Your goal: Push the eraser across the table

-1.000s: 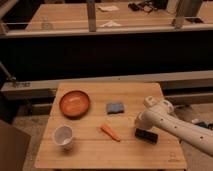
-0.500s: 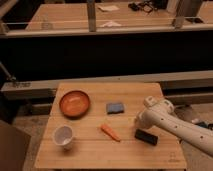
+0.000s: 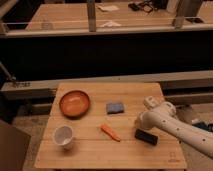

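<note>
The eraser point(image 3: 146, 136), a small black oblong block, lies flat on the right part of the light-wood table point(image 3: 95, 152). My white arm reaches in from the right edge of the camera view, and its gripper point(image 3: 140, 122) hangs just above and behind the eraser's left end. I cannot make out whether it touches the block. An orange carrot piece point(image 3: 110, 132) lies a short way to the eraser's left.
A blue-grey pad point(image 3: 115, 107) lies at the table's middle, an orange bowl point(image 3: 74, 103) at the back left, a white cup point(image 3: 64, 136) at the front left. A long wooden bench with metal rails point(image 3: 100, 25) runs behind.
</note>
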